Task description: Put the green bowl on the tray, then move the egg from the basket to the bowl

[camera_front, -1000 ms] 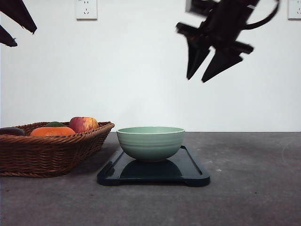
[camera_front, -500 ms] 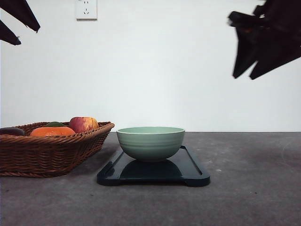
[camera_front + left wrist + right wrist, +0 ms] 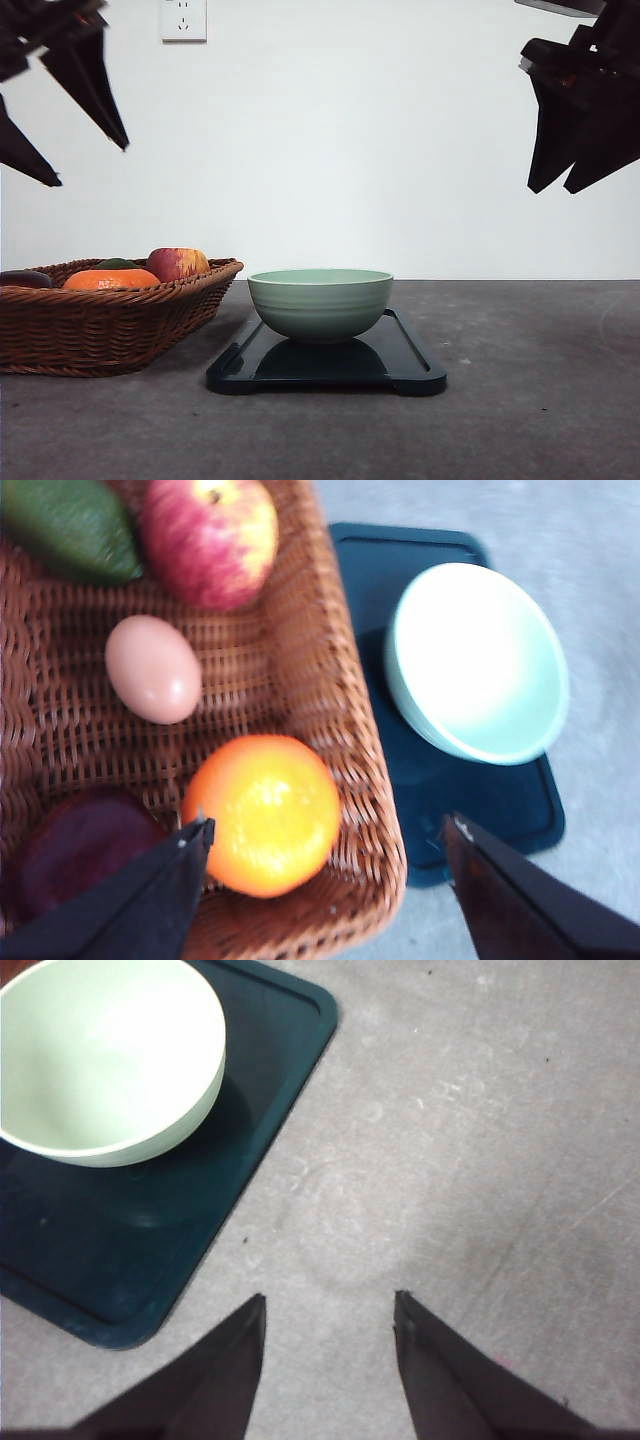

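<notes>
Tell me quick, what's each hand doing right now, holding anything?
Left hand: open, empty, above the basket.
Right hand: open, empty, over bare table beside the tray.

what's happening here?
The bowl already sits on the tray, empty. The egg is still in the basket among fruit. The left pincer hangs open above the basket; the right pincer is open, raised off to the tray's right. Nothing is held.
</notes>
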Tool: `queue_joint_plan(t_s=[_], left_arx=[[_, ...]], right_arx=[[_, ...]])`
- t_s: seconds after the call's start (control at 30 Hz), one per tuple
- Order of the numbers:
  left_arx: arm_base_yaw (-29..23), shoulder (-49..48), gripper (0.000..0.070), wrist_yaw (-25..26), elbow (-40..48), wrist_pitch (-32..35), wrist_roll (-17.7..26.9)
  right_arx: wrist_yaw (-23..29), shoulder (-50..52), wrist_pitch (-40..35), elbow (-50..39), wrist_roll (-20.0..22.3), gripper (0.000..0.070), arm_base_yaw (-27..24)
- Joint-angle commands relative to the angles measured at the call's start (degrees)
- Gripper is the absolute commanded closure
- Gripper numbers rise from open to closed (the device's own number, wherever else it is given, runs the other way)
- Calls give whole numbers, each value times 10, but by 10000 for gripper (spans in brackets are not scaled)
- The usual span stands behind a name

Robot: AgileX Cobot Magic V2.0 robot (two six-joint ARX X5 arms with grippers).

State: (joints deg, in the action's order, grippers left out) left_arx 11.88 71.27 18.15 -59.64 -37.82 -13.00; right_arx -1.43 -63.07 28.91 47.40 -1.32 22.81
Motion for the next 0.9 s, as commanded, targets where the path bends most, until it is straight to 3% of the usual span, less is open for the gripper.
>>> queue_joint_plan(t_s=[0.0, 0.2, 0.3, 0.5, 0.87], left_arx=[[5, 30, 246, -7, -38, -11, -14], [15, 137, 245, -87, -152, -103, -7], [15, 180, 245, -100, -194, -125, -8], [15, 235, 246, -102, -230, -128, -58], [15, 304, 246, -136, -234, -117, -70]], right_arx=[[0, -5, -6, 3, 2, 448, 3], [0, -5, -6, 3, 0, 448, 3], [0, -5, -6, 3, -1, 448, 3], [0, -5, -6, 3, -1, 448, 3], [0, -5, -6, 3, 3, 448, 3]])
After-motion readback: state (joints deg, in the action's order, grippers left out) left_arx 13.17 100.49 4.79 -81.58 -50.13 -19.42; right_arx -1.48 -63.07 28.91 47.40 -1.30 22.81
